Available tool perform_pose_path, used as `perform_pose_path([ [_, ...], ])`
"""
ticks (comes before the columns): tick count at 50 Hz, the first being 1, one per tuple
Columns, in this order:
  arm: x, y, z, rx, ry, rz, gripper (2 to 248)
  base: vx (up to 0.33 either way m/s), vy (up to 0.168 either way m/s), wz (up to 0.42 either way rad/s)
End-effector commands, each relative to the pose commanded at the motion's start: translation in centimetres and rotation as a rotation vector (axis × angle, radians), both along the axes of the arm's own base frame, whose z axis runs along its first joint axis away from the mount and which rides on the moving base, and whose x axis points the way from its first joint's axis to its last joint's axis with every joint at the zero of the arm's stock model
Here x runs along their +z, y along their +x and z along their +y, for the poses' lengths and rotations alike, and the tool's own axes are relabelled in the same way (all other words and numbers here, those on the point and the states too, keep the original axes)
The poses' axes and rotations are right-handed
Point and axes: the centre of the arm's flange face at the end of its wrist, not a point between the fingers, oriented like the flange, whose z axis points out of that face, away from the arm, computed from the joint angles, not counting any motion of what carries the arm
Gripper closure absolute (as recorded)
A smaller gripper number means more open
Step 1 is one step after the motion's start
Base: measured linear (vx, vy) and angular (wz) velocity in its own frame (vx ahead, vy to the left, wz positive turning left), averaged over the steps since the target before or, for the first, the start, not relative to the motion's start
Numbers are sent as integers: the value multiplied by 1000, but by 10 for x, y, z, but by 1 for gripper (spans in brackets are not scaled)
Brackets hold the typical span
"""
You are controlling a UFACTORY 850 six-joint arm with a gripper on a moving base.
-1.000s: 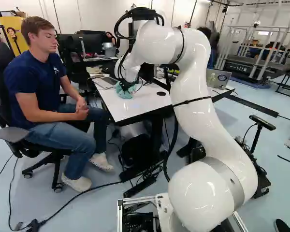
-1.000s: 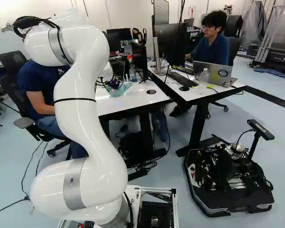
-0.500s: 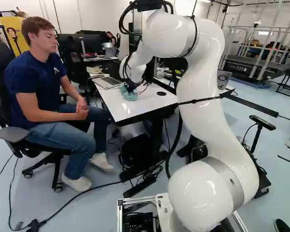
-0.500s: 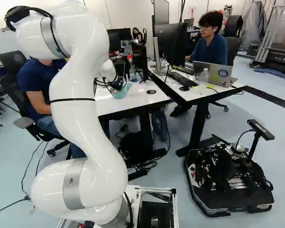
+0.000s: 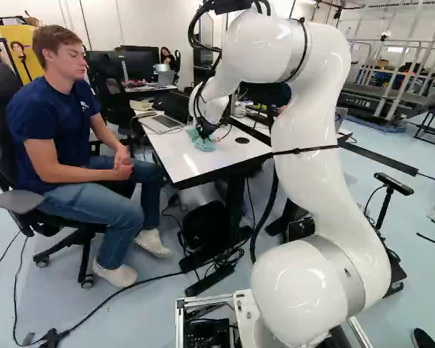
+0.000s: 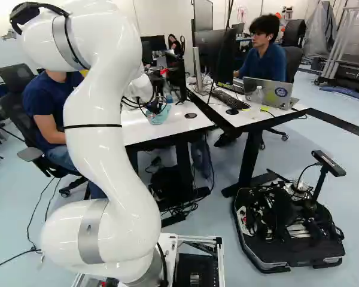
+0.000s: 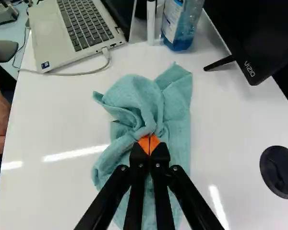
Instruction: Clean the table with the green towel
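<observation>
Towel lies crumpled on desk, a fold clenched between both pads of the gripper. Arm rises from its base joint, arches over at the top, slopes down to the towel. Laptop and bottle ahead of gripper, apart from towel.

Wrist view: "VIZIO" legible in pale letters at a corner of the black screen. Left base view: "FIT" on the railed machine, following character unclear. Bottle label and open laptop sticker: print too small to read.
</observation>
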Motion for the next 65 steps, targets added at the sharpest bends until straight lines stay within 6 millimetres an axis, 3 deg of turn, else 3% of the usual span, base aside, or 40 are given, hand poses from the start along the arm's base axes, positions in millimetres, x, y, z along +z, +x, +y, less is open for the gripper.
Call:
perform_pose_path([
  [17,-3,29,-3,-11,4,-26,227,0,0,0],
  [38,-9,63,18,10,10,-63,227,0,0,0],
  [65,-10,61,65,73,14,-71,227,0,0,0],
])
